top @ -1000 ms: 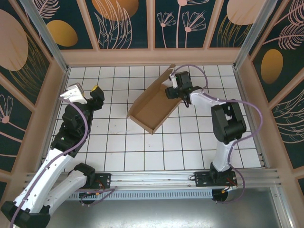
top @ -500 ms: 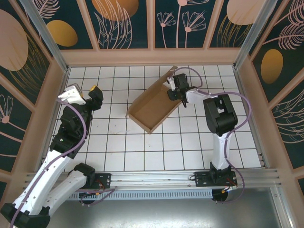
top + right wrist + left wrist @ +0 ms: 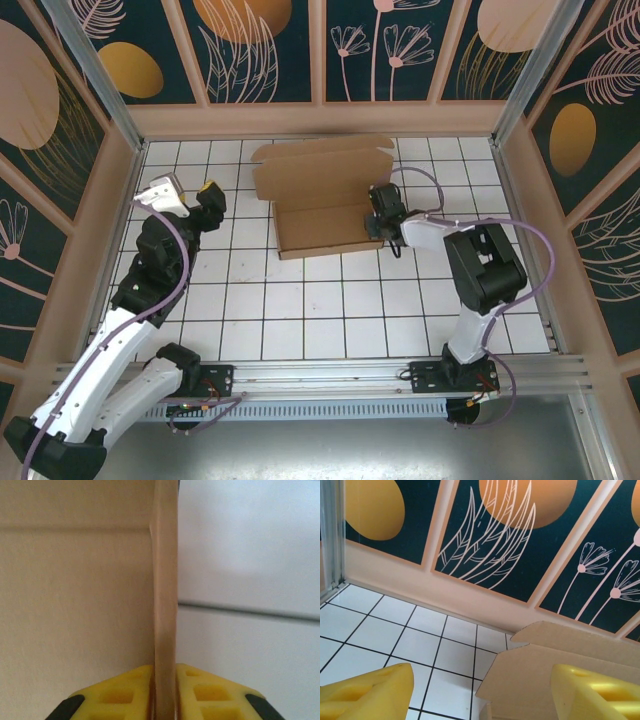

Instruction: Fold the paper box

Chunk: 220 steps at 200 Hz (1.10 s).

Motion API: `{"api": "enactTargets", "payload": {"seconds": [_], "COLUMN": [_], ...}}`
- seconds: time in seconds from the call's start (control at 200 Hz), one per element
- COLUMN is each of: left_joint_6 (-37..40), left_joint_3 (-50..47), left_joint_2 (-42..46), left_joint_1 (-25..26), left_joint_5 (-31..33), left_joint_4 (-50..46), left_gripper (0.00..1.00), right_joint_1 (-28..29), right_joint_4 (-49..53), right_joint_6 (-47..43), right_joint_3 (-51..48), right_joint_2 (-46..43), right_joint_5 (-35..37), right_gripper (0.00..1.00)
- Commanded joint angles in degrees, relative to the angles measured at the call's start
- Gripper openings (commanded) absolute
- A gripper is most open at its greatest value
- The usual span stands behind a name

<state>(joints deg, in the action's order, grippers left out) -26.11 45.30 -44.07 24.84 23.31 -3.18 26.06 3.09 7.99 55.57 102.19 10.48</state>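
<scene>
The left gripper (image 3: 207, 192) hangs open near the left of the box (image 3: 318, 228). The box sits on the far-middle tiles (image 3: 300, 300), with its lid (image 3: 320, 165) raised. The right gripper (image 3: 164, 692) pinches the box's right side wall (image 3: 164, 580). It seems best to hold that wall steady and upright while the left gripper brings the lid down squarely along its crease.

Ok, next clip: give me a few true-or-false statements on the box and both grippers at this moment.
1. The right gripper is clamped on the box at its side wall. True.
2. The left gripper holds the box. False: it is open and apart from the box.
3. The lid is folded shut. False: it stands open toward the back wall.
4. The box rests on the tiled table. True.
</scene>
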Motion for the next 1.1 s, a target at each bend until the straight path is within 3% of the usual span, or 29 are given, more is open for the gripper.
{"api": "enactTargets", "payload": {"seconds": [0.0,0.05,0.135,0.23,0.49,0.751,1.096], "left_joint_6": [-0.57,-0.58,-0.52,-0.44,-0.17,-0.2,-0.04], "left_joint_3": [-0.08,-0.03,-0.03,-0.08,-0.13,-0.18,-0.43], "left_joint_2": [-0.11,-0.22,-0.31,-0.4,-0.49,-0.65,0.21], "left_joint_1": [-0.26,-0.27,-0.29,-0.21,-0.31,-0.31,-0.32], "left_joint_5": [-1.08,-1.16,-1.15,-1.03,-1.03,-1.35,-0.44], "left_joint_4": [1.42,1.33,1.33,1.25,1.33,1.6,1.6], "left_gripper": [0.72,0.72,0.72,0.73,0.73,0.73,0.73], "right_joint_1": [-0.12,-0.39,-0.57,-1.05,-3.88,-4.4,-3.94], "right_joint_4": [1.79,1.6,1.57,3.89,10.49,10.71,13.87], "right_joint_6": [4.42,3.68,2.33,1.4,-0.32,-0.35,0.64], "right_joint_3": [-2.88,-3.1,-2.62,-0.14,5.53,9.46,16.54], "right_joint_2": [-4.18,-5.63,-7.84,-7.8,-3.43,1.01,10.5], "right_joint_5": [1.08,-1.41,-5.76,-9.25,-9.38,-8.7,-3.68], "right_gripper": [0.34,0.47,0.54,0.59,0.62,0.55,0.28]}}
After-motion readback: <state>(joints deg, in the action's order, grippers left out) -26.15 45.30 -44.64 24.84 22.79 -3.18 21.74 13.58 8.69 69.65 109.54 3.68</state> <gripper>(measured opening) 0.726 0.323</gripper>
